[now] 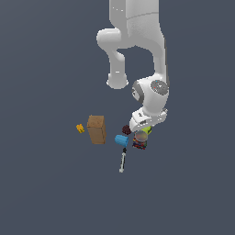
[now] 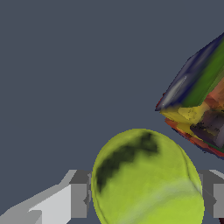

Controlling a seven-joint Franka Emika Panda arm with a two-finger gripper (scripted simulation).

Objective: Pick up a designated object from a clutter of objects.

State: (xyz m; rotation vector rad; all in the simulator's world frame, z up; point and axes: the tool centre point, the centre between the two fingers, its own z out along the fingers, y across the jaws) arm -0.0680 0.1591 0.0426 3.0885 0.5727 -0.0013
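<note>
Pincer (image 2: pixel 146 199) fingers (image 2: pixel 78 199) flank lime ball (image 2: pixel 146 179), contact unclear.

In the exterior view the wrist hides most of the lime ball (image 1: pixel 146 131); the wrist view crops the multicoloured can (image 2: pixel 199 109).

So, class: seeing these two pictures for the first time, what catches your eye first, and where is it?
In the wrist view, a lime ball with a dark mark fills the space between the gripper fingers, with a multicoloured can close beside it. In the exterior view, the white arm reaches down into a small cluster beside a brown box.
</note>
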